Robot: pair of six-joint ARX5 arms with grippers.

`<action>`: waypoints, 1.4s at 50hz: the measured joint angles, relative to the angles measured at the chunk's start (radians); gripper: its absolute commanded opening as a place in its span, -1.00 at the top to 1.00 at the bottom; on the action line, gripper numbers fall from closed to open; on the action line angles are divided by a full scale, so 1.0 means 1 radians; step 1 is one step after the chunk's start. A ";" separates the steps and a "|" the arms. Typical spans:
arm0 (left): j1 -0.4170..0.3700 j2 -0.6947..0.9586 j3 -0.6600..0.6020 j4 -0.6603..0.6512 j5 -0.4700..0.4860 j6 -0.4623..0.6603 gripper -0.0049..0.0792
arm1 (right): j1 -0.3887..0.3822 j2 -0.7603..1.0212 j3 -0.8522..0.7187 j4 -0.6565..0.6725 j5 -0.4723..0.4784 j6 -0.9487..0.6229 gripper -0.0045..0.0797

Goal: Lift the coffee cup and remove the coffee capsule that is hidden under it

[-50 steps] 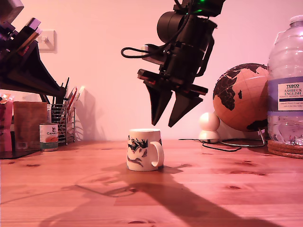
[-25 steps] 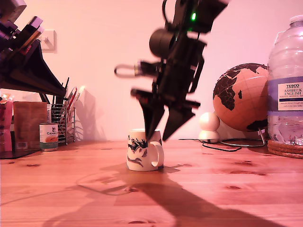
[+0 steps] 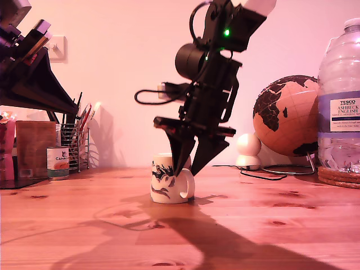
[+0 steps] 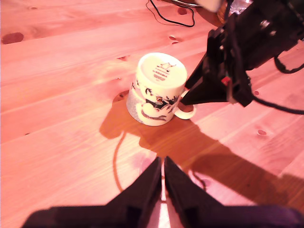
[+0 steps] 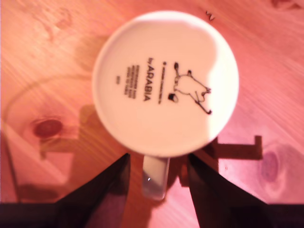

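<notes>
The coffee cup (image 3: 166, 180) stands upside down on the wooden table, a white mug with dark drawings; its printed base (image 5: 164, 80) faces up. My second gripper (image 3: 188, 169) is open and lowered beside the cup, one finger on each side of the handle (image 5: 154, 180) and apart from it. The first wrist view shows the cup (image 4: 156, 90) with my second gripper (image 4: 186, 95) at its handle side. My first gripper (image 4: 161, 164) is shut, holds nothing, and hangs some way back from the cup. The coffee capsule is hidden.
A small labelled tin can (image 3: 57, 162) and a wire basket (image 3: 76, 146) stand at the exterior view's left. A globe (image 3: 287, 115), a white ball-shaped object (image 3: 248, 149), a black cable (image 3: 253, 174) and a large water bottle (image 3: 340, 95) stand at the exterior view's right.
My second gripper has come down and shifted toward the exterior view's left, from above the cup to beside it at the handle. The cup has not moved.
</notes>
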 measured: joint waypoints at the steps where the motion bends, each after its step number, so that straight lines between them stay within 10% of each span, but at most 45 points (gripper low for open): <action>1: 0.000 0.000 0.000 0.000 0.000 0.000 0.93 | 0.000 0.001 0.000 0.000 0.000 0.000 0.09; 11: 0.000 0.000 0.000 0.000 0.000 0.000 0.93 | 0.000 0.002 0.000 -0.002 0.001 -0.007 0.14; 28: 0.000 0.000 0.000 0.000 0.000 0.000 0.93 | 0.000 0.002 0.000 -0.014 -0.008 -0.012 0.92; 70: 0.000 0.000 0.000 -0.001 -0.008 0.026 0.93 | 0.011 0.002 0.040 -0.048 -0.006 -0.010 0.92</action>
